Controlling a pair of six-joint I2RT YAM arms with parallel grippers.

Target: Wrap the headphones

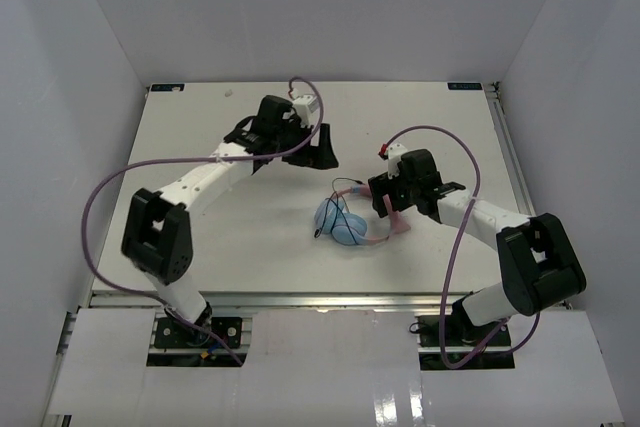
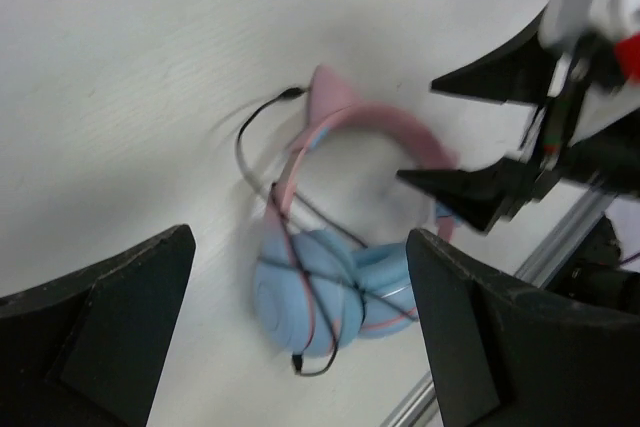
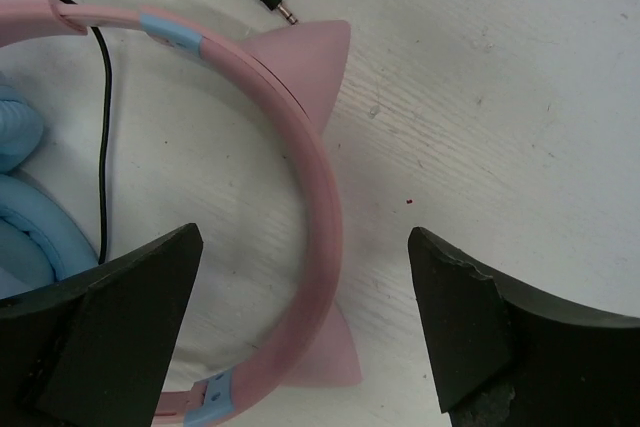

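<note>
One set of headphones (image 3: 318,187), two blue ear cups (image 2: 300,299), lies beneath the right gripper (image 1: 390,205), fingers parted; left gripper (image 1: 322,155) likewise parted, holding nothing.

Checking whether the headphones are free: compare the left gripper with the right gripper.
The left gripper stands off from the headphones, over bare table; the right gripper sits close over them. The right gripper's fingers flank the pink headband; the left gripper's flank nothing. Both are open, holding nothing.

the headphones (image 1: 345,222) lie on the table (image 1: 250,247), right pincer (image 1: 392,209) over their pink headband.
</note>
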